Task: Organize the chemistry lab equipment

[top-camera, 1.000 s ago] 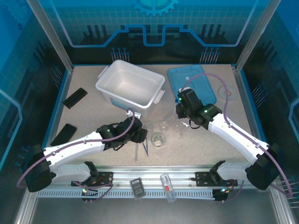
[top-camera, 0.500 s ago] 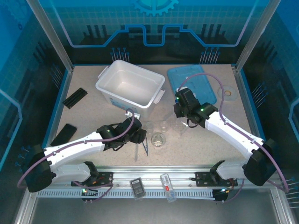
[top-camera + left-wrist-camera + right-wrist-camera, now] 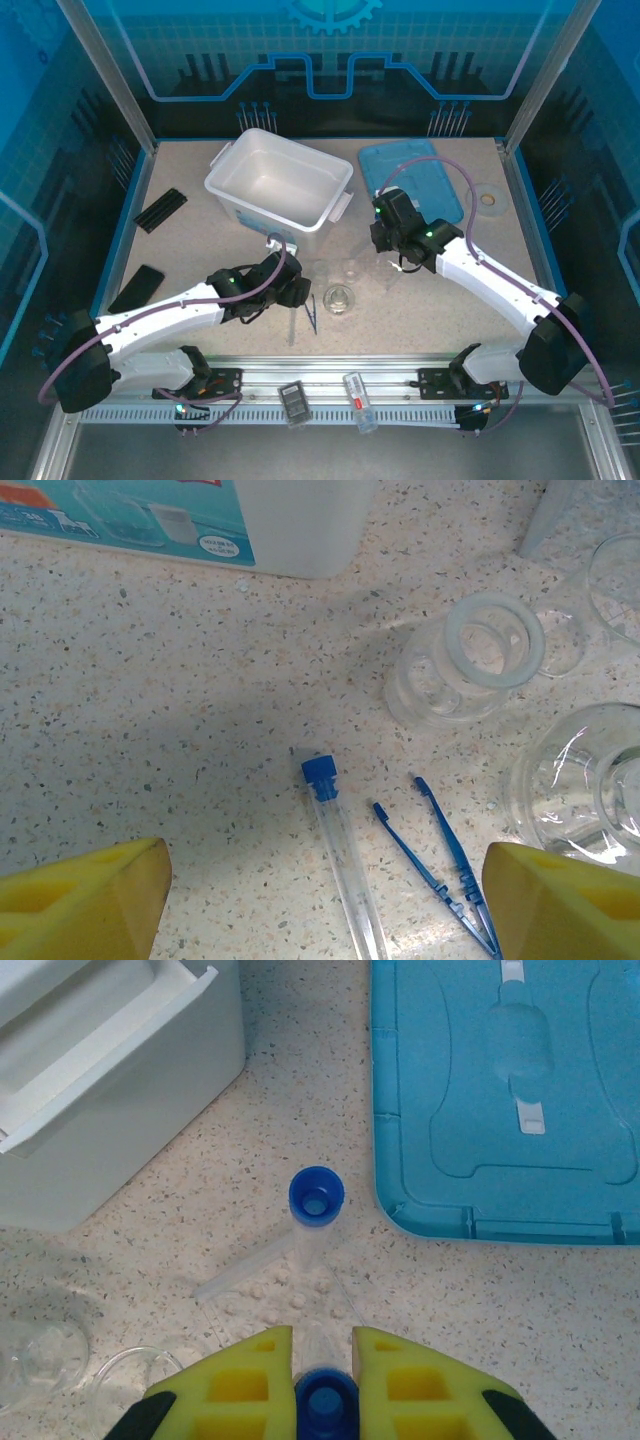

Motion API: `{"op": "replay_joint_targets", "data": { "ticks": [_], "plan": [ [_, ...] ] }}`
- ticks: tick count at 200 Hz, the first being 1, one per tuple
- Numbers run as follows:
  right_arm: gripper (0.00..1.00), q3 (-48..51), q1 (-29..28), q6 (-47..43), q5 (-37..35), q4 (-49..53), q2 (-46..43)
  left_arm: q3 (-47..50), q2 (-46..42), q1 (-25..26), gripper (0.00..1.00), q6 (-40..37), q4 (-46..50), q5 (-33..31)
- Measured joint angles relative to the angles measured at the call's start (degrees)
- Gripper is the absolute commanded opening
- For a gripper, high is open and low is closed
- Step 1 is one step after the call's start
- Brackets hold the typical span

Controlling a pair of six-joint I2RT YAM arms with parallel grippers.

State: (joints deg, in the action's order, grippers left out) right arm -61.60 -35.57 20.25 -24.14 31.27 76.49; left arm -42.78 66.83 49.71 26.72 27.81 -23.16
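My right gripper [image 3: 322,1345] is shut on a clear blue-capped tube [image 3: 325,1405], held upright over the small clear rack [image 3: 250,1270]. A second blue-capped tube [image 3: 316,1196] stands in that rack. The white bin [image 3: 278,185] sits at the back, its light-blue lid [image 3: 410,180] flat on the table beside it. My left gripper [image 3: 320,900] hangs open above a third tube [image 3: 340,850] lying flat and the dark blue tweezers [image 3: 440,855]. The round glass dish [image 3: 585,790] rests just right of the tweezers. From above, the right gripper [image 3: 393,255] is right of the bin.
A clear glass jar [image 3: 470,660] stands upright beyond the tweezers. A black ridged strip [image 3: 161,209] and a flat black piece [image 3: 137,287] lie at the left. A pale ring [image 3: 488,200] sits at the back right. Two small items [image 3: 294,402] rest on the front rail.
My right arm has shifted slightly left and back with the tube in its grip. The left arm has stayed put.
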Motion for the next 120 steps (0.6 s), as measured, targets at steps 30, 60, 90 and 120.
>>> {"op": "replay_joint_targets", "data": {
  "ticks": [30,60,90,120],
  "plan": [
    [0.15,0.0,0.0,0.0,0.2,-0.5,0.3,0.0,0.0,-0.1,0.82,0.0,0.0,0.0],
    [0.17,0.0,0.0,0.0,0.2,-0.9,1.0,0.4,0.0,-0.3,0.83,0.0,0.0,0.0],
    [0.21,0.0,0.0,-0.2,0.2,-1.2,1.4,0.9,-0.1,-0.4,0.82,0.0,0.0,0.0],
    [0.24,0.0,0.2,-0.2,0.3,-1.3,1.6,1.0,-0.1,-0.4,0.83,0.0,0.0,0.0]
  ]
}}
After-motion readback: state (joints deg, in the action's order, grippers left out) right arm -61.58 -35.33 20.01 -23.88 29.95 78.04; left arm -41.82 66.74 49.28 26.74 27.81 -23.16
